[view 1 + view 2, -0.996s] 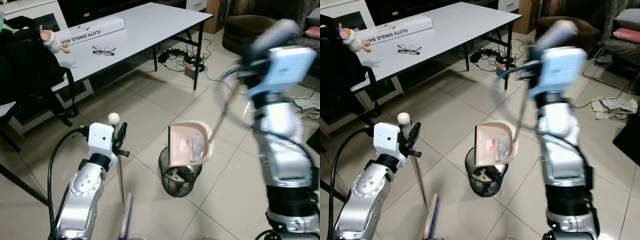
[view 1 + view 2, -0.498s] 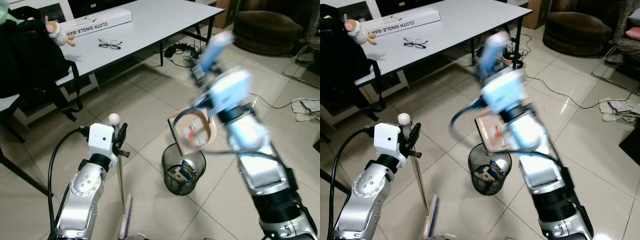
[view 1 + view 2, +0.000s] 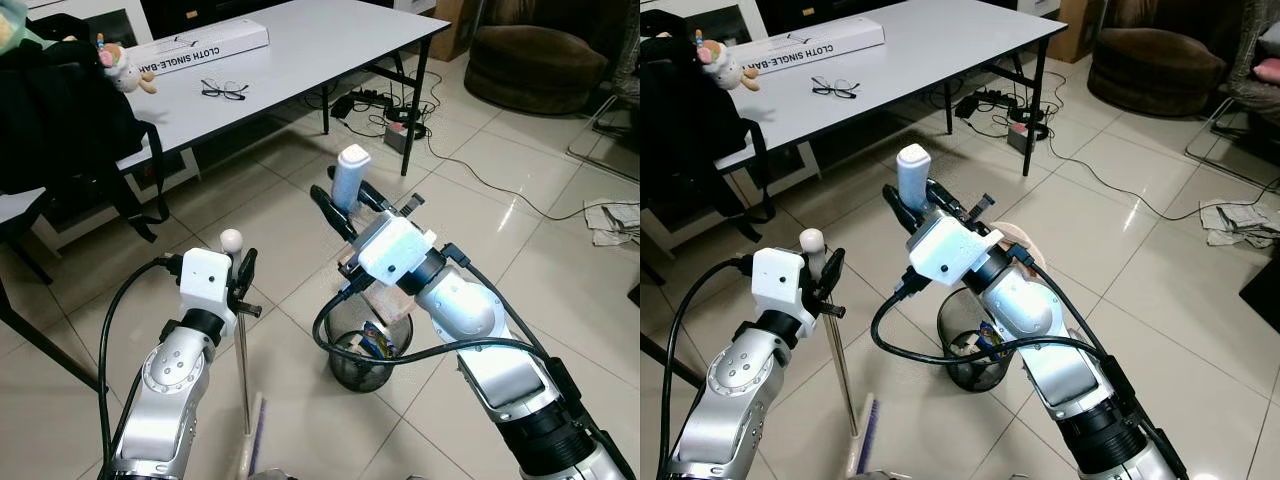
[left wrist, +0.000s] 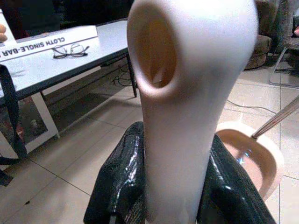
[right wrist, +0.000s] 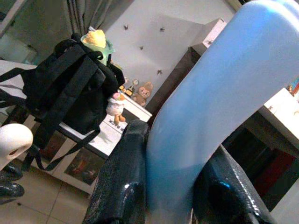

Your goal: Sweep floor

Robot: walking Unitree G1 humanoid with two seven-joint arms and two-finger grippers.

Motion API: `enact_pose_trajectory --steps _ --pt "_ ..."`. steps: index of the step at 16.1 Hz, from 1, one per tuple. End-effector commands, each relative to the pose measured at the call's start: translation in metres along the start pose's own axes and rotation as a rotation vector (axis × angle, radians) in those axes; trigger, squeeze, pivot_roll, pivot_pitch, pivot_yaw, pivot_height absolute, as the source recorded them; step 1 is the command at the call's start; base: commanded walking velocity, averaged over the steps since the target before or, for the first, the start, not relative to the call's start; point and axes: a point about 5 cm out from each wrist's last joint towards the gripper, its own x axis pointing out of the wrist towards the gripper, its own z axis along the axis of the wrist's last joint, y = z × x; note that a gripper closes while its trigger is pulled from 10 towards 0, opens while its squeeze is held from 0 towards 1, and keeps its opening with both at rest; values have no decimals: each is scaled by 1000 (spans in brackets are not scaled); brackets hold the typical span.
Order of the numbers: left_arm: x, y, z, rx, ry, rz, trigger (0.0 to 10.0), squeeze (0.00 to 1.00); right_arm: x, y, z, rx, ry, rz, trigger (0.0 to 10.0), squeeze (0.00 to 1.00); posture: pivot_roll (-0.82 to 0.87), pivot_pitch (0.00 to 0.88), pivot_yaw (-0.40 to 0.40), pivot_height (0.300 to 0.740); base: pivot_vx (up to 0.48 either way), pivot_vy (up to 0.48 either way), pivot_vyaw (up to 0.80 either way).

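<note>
- Head views: left gripper (image 3: 240, 283) was clamped on the white broom handle (image 3: 242, 370), just under its round white knob; the pole ran down to the broom head (image 3: 251, 452) on the tiled floor (image 3: 300, 200), at the bottom edge of the picture.
- Right gripper (image 3: 345, 205) was closed on a pale blue handle (image 3: 350, 176), held up in front of the robot, with the arm bent across above the bin (image 3: 370, 352).
- Black mesh bin stood on the floor between the two arms, scraps inside it (what they were could not be told).
- Beige dustpan (image 3: 1018, 238) showed as an edge behind the right arm, above the bin.
- Grey table (image 3: 330, 40) stood beyond, bearing glasses (image 3: 225, 91) and a long white box (image 3: 195, 46); a black backpack (image 3: 60, 120) with a small plush toy (image 3: 118, 66) sat on the left, a dark beanbag (image 3: 530, 65) on the far right.
- Left wrist view: the two black fingers (image 4: 119, 186) pressed on either side of the white knob (image 4: 187, 93); the dustpan (image 4: 252, 156) showed beyond with its thin metal rod, and the table with the glasses (image 4: 70, 50).
- Right wrist view: both fingers (image 5: 124, 186) squeezed the blue handle (image 5: 219, 102); the backpack (image 5: 70, 88) and toys showed behind, and the broom knob (image 5: 13, 140) at one edge.
</note>
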Motion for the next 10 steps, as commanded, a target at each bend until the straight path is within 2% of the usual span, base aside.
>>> enact_pose_trajectory --steps 1,3,5,6,7,9,10 --pt "2 -1 4 14 -18 -15 10000 0 1 -5 11 -47 -60 -1 10000 0 -29 38 75 740 0 0 0" --pt "2 -1 3 15 -19 -18 10000 0 1 -8 11 -61 -58 1 10000 0 -29 36 75 740 0 0 0" --pt "2 -1 3 14 -20 -20 10000 0 1 -20 12 -94 -51 -33 10000 0 -30 30 74 740 0 0 0" --pt "2 -1 3 14 -20 -22 10000 0 1 -32 13 -90 -43 -88 10000 0 -29 29 74 740 0 0 0" --pt "2 -1 3 13 -18 -25 10000 0 1 -45 15 -84 -35 -145 10000 0 -31 28 75 740 0 0 0" --pt "2 -5 -1 6 8 -70 10000 0 -7 -100 21 -66 8 -410 10000 0 -41 27 78 740 0 0 0" --pt "2 -6 -2 8 13 -83 10000 0 -13 -117 20 -87 41 -498 10000 0 -46 27 80 740 0 0 0"
